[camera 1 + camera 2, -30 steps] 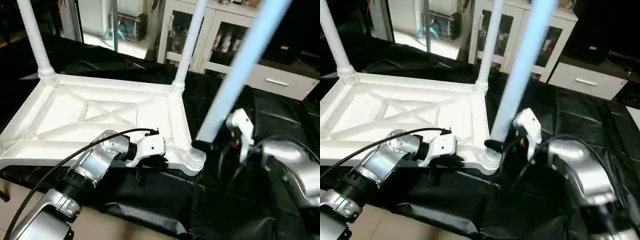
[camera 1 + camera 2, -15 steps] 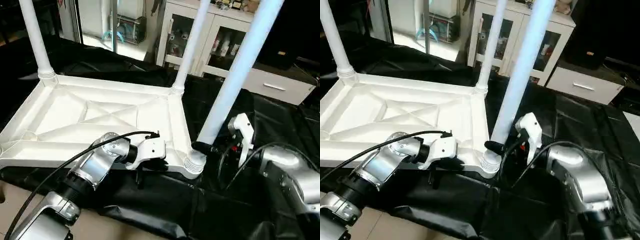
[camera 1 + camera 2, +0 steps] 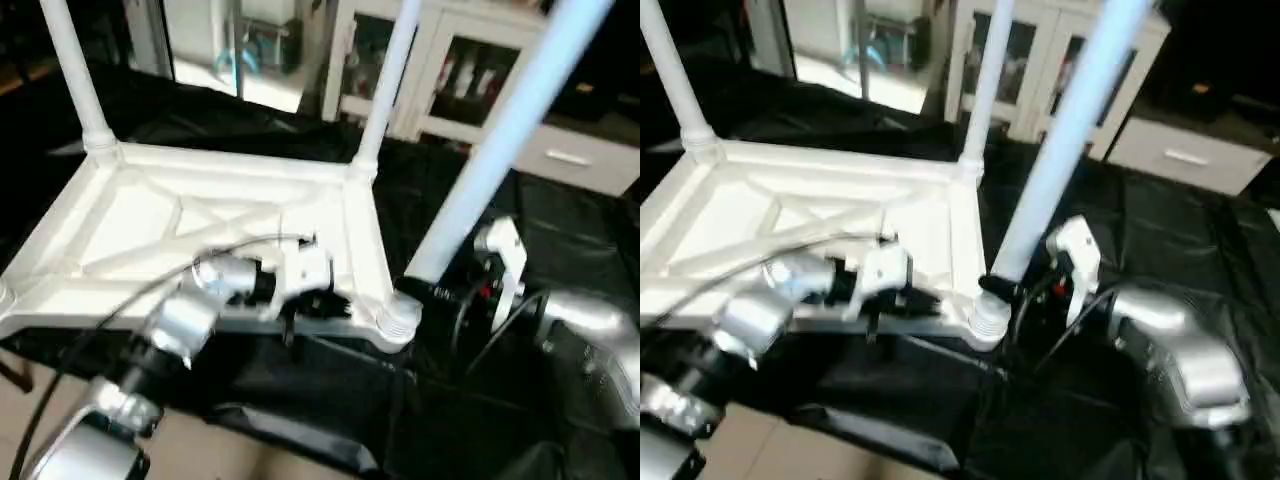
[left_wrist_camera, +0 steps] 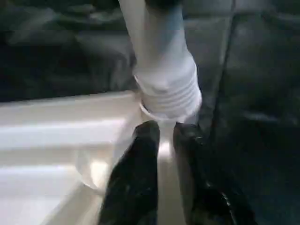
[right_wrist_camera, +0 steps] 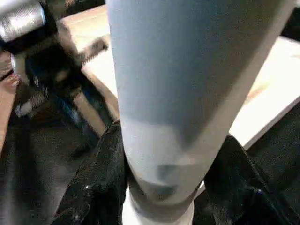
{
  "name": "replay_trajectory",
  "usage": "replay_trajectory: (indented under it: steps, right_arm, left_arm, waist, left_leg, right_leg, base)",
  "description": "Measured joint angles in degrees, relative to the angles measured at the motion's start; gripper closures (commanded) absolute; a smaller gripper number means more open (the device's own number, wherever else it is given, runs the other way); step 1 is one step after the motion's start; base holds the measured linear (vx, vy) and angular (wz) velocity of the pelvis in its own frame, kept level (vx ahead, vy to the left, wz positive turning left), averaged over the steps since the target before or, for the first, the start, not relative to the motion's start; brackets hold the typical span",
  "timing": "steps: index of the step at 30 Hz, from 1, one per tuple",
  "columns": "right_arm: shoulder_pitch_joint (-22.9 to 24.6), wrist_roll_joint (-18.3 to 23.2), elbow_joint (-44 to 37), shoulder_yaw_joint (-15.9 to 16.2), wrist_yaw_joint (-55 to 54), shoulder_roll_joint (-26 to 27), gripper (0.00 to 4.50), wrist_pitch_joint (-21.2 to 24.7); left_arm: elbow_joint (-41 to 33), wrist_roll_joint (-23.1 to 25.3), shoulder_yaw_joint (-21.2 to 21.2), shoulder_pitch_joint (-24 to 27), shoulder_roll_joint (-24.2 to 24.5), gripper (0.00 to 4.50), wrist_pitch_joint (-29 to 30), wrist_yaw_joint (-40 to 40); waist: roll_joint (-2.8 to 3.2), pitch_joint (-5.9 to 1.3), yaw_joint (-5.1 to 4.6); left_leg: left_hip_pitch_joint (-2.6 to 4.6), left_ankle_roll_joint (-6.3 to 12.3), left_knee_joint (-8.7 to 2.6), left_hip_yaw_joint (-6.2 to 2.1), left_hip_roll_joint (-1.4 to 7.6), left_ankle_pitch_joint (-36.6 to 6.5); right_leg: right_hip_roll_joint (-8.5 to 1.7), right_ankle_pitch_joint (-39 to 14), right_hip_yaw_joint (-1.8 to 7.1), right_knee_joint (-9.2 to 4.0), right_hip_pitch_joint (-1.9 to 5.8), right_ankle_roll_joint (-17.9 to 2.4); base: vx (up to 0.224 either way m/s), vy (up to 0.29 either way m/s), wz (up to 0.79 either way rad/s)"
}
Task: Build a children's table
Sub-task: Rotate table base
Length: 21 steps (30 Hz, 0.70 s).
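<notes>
The children's table lies upside down: its white tabletop (image 3: pixel 150 230) rests on black cloth with the X-ribbed underside up. Two white legs (image 3: pixel 75 70) (image 3: pixel 385 80) stand upright in the far corner sockets. A third leg (image 3: pixel 500 140) leans right over the near right socket (image 3: pixel 397 318), and its ribbed end (image 4: pixel 168 93) sits at that socket. My right gripper (image 3: pixel 425 290) is shut on this leg just above the ribs, with black fingers (image 5: pixel 103 168) on both sides. My left gripper (image 3: pixel 320 305) is at the tabletop's near rim beside that corner, fingers (image 4: pixel 143 150) slightly apart astride the rim.
Black cloth (image 3: pixel 330 400) covers the work surface and hangs over its front edge, with floor (image 3: pixel 200 450) below. A white cabinet (image 3: pixel 450 60) with glass doors and a drawer unit (image 3: pixel 580 160) stand behind. A black cable (image 3: pixel 100 330) runs along my left forearm.
The whole picture has shifted a little with the camera. Both grippers stay where they were, the left at the near rim and the right holding the leaning leg.
</notes>
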Motion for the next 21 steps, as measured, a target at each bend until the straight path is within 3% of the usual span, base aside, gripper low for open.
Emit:
replay_trajectory:
  steps: [3,7,12,16,21]
  right_arm:
    - [-2.83,0.58,-0.84,-0.01,0.72,-0.78,2.69,1.60]
    - [-7.26,0.64,-1.95,-1.05,0.19,-0.78,2.69,2.18]
    - [-9.44,1.36,-3.60,-1.06,-0.03,-0.69,2.69,3.33]
    - [-10.34,1.94,-6.07,0.38,0.25,-0.87,2.69,5.23]
    - [-10.56,1.77,-6.37,1.77,0.15,-0.43,2.69,5.73]
  left_arm:
    - [-0.82,-2.88,2.34,-0.10,-0.60,3.15,1.63,-0.60]
    - [-0.67,-6.02,6.39,-3.07,-3.53,2.93,4.13,2.83]
    - [-1.01,-9.85,11.34,-7.09,-5.61,2.50,6.84,6.98]
    - [-2.19,-20.01,18.08,-9.23,-12.44,2.13,17.03,12.06]
    - [-5.32,-27.25,21.45,-12.58,-14.54,1.80,23.47,13.94]
  waist:
    - [0.11,0.07,0.16]
    - [-0.06,0.16,0.66]
    - [-0.03,0.19,1.29]
    - [-0.08,0.22,2.17]
    - [-0.08,0.21,2.43]
  left_leg:
    - [-0.89,0.35,0.05,0.20,0.02,0.22]
    - [-1.73,0.75,0.99,0.25,0.14,-0.03]
    - [-1.28,0.60,1.27,0.28,0.21,-0.04]
    - [-1.21,0.24,1.55,0.30,0.22,-0.11]
    - [-0.96,0.20,1.59,0.38,0.22,-0.08]
  right_leg:
    - [0.02,-0.12,0.11,0.39,-1.06,-0.19]
    - [-0.02,-0.54,0.22,1.71,-2.07,-0.83]
    - [-0.04,-0.64,0.26,1.88,-1.59,-0.95]
    - [-0.11,-0.49,0.26,1.96,-1.39,-0.91]
    - [-0.18,-0.44,0.26,1.92,-1.07,-0.81]
  base:
    - [0.000,0.000,0.00]
    - [0.000,0.000,0.00]
    - [0.000,0.000,0.00]
    - [0.000,0.000,0.00]
    - [0.000,0.000,0.00]
